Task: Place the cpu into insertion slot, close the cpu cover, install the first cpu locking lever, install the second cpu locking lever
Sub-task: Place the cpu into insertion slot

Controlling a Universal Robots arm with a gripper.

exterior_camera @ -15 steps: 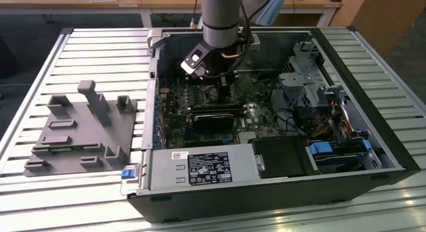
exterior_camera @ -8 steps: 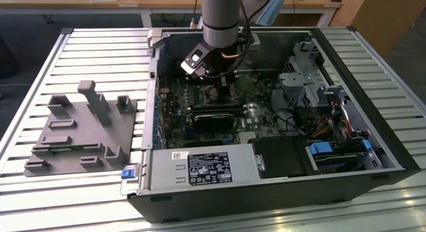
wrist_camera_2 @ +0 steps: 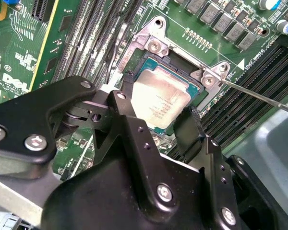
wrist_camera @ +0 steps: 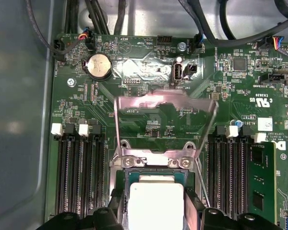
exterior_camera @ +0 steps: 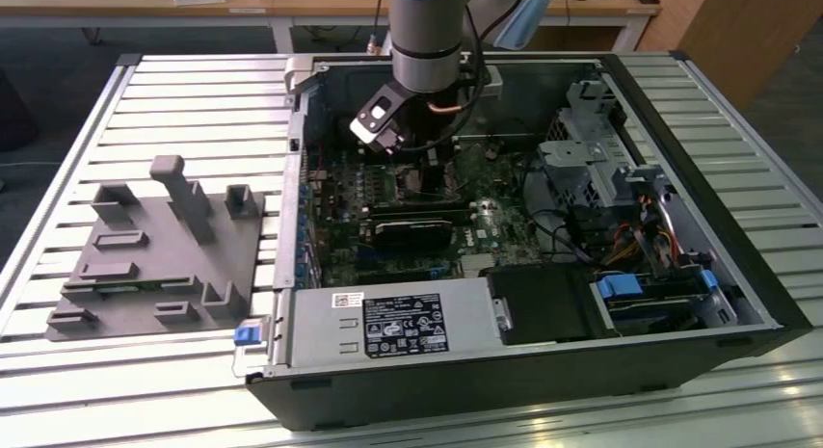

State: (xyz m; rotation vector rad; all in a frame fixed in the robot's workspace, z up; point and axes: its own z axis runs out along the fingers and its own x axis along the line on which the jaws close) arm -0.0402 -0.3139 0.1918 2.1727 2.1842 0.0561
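Observation:
The cpu (wrist_camera_2: 161,98) (wrist_camera: 156,199), a small square chip with a pale metal top, lies in or just over the insertion slot (wrist_camera_2: 180,64) on the green board. My gripper (wrist_camera_2: 159,109) (wrist_camera: 156,213) reaches down into the open computer case (exterior_camera: 720,217), and its black fingers (wrist_camera_2: 127,98) stand open at two opposite edges of the chip. The cpu cover (wrist_camera: 163,102), a thin silvery frame, stands swung up behind the socket. A thin locking lever (wrist_camera_2: 259,97) (wrist_camera: 201,184) sticks out free beside the socket. In the exterior view the gripper (exterior_camera: 409,157) hangs over the board's far middle.
Long black memory slots (wrist_camera: 79,177) flank the socket on both sides. A black card (exterior_camera: 418,226) lies nearer the case front, with drive bays and cables (exterior_camera: 618,236) at the exterior view's right. A grey fixture block (exterior_camera: 154,255) sits on the slatted table at its left.

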